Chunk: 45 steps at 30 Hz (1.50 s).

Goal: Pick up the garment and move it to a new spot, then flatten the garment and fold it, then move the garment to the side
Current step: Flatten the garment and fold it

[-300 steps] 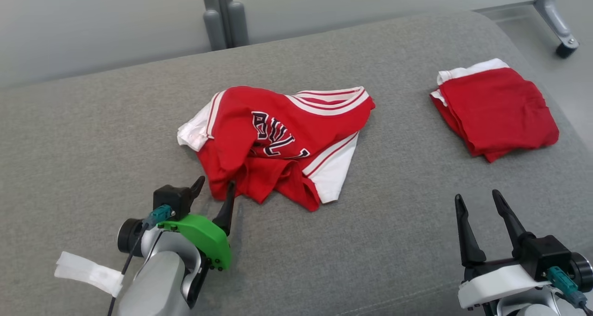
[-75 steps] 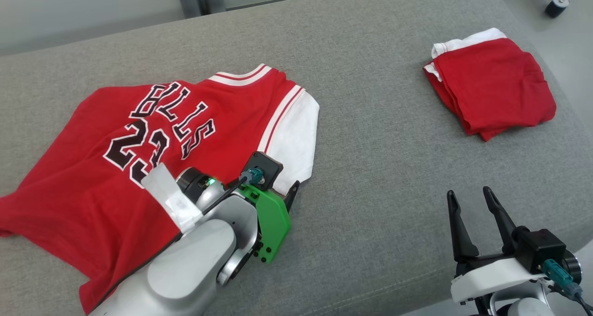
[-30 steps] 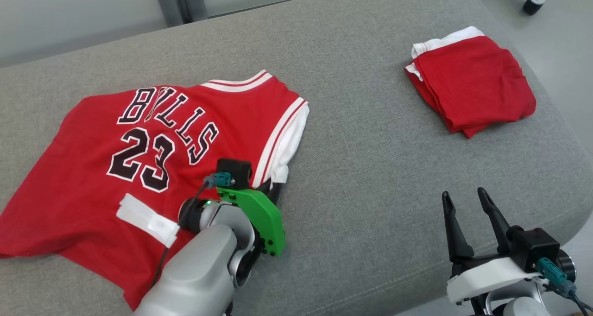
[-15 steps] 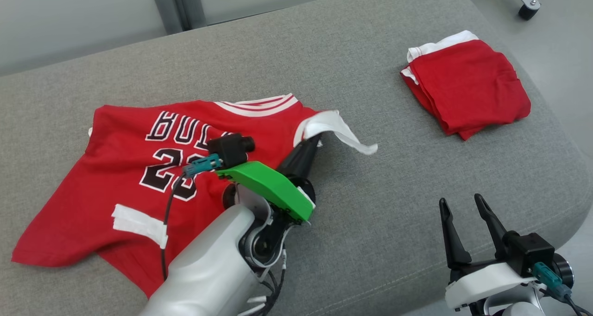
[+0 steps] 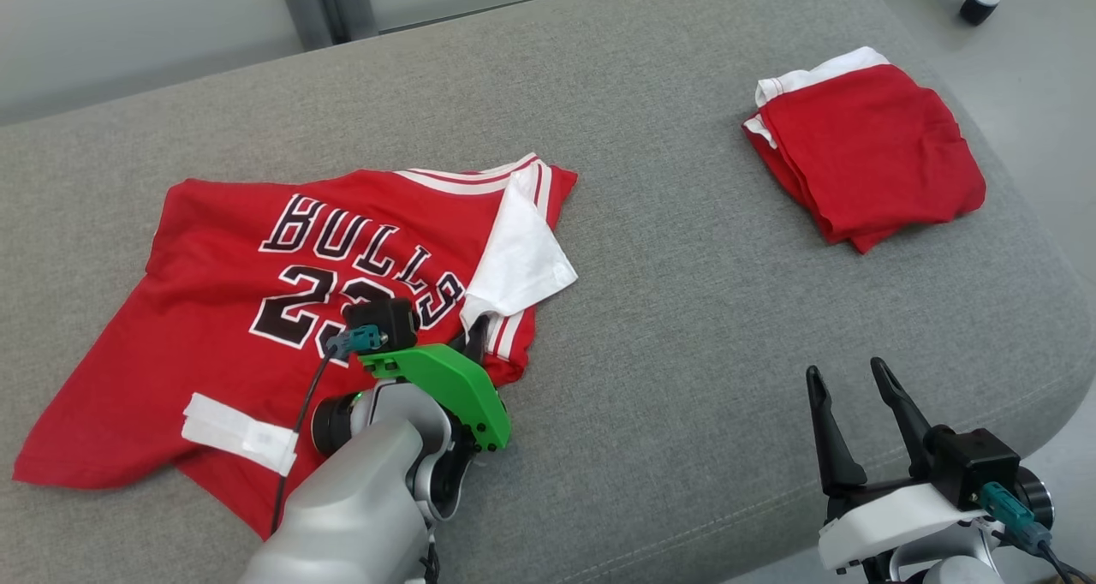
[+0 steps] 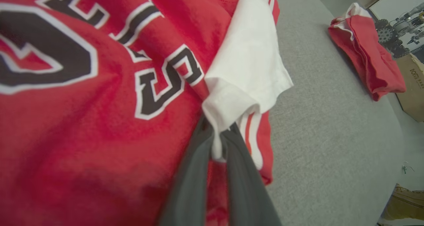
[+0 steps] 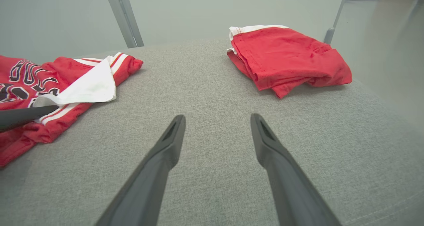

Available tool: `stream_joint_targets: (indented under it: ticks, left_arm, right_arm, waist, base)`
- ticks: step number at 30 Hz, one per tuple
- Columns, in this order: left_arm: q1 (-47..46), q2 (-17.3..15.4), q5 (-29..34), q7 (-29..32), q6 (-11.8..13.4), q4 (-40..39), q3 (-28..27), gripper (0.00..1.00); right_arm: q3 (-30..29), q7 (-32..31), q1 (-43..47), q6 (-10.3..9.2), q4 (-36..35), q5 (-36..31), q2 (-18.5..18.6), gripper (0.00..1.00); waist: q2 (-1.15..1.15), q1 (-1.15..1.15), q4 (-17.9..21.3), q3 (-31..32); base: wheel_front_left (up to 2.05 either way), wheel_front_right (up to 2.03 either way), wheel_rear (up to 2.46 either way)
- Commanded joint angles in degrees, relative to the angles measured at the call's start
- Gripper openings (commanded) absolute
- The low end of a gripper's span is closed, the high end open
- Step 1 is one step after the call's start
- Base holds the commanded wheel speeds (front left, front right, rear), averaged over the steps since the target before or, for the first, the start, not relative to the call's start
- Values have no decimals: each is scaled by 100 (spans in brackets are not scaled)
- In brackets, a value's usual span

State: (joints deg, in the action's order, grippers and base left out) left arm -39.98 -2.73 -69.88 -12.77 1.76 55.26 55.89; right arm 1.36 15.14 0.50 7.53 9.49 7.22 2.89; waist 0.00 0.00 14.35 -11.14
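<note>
A red Bulls 23 jersey (image 5: 231,293) lies spread on the grey cushion (image 5: 668,336), lettering up. Its white right sleeve (image 5: 522,259) is folded inward over the red body. My left gripper (image 5: 475,331) is shut on that sleeve's hem, and the left wrist view has the white cloth (image 6: 245,73) pinched between the two dark fingers of my left gripper (image 6: 218,143). My right gripper (image 5: 843,383) stands open over bare cushion at the lower right, apart from the jersey. In the right wrist view my right gripper (image 7: 217,120) holds nothing, with the jersey (image 7: 49,83) off to its left.
A folded red garment (image 5: 865,169) with a white edge lies at the cushion's far right, also seen as a folded garment (image 7: 285,57) in the right wrist view. The cushion's front edge runs close to my right gripper. A grey post (image 5: 325,6) stands behind the cushion.
My left gripper has come down and back toward me with the white sleeve, which was lifted and flung out half a second ago and now lies folded over the jersey. The right arm stayed put.
</note>
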Motion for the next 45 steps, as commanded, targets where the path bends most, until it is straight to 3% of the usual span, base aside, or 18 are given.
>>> stream_joint_targets:
  ticks: [1,4,9,12,16,23,29,33,40,45]
  left_arm:
    - [-84,-32,78,-32,-3,22,18,8]
    - [-143,-30,113,-87,-70,27,164,100]
    - [-252,-31,259,-201,-100,-151,255,100]
    - [-111,-48,201,-237,-259,-339,50,100]
    - [131,-446,489,-249,-215,-568,-172,100]
    - [1071,-1083,1384,-234,261,-1978,-1381,100]
    - [2303,-1294,2423,-235,752,-3540,-2414,100]
    - [3094,-1310,3094,-234,900,-4159,-2929,100]
    - [4020,-1243,4309,-235,658,-4568,-3501,100]
    - [4404,-1146,4737,-236,331,-4549,-3909,100]
  right_arm:
    - [-5,-1,-3,-9,10,-9,5,100]
    - [-1,-1,-9,-9,19,2,7,100]
    - [-36,-1,30,-9,-2,7,7,100]
    - [-76,-1,90,-9,-30,9,7,100]
    - [-169,-1,157,-9,-106,101,5,100]
    - [-342,-1,317,-9,-290,35,8,100]
    - [-545,-1,408,-9,-495,-11,8,100]
    - [-788,-1,452,-9,-570,-77,8,100]
    - [-1134,-1,534,-9,-571,-300,8,100]
    - [-1218,-1,553,-9,-502,-374,8,100]
  waist:
    - [0,0,-17,-10]
    - [0,0,-51,-1]
    - [0,0,-120,35]
    - [0,0,-167,80]
    - [0,0,-262,156]
    - [0,0,-699,387]
    - [0,0,-1233,633]
    - [0,0,-1629,784]
    - [0,0,-2149,1066]
    - [0,0,-2305,1163]
  base:
    - [0,0,0]
    - [0,0,0]
    - [0,0,0]
    - [0,0,0]
    - [0,0,0]
    - [0,0,0]
    - [0,0,0]
    - [0,0,0]
    - [0,0,0]
    - [0,0,0]
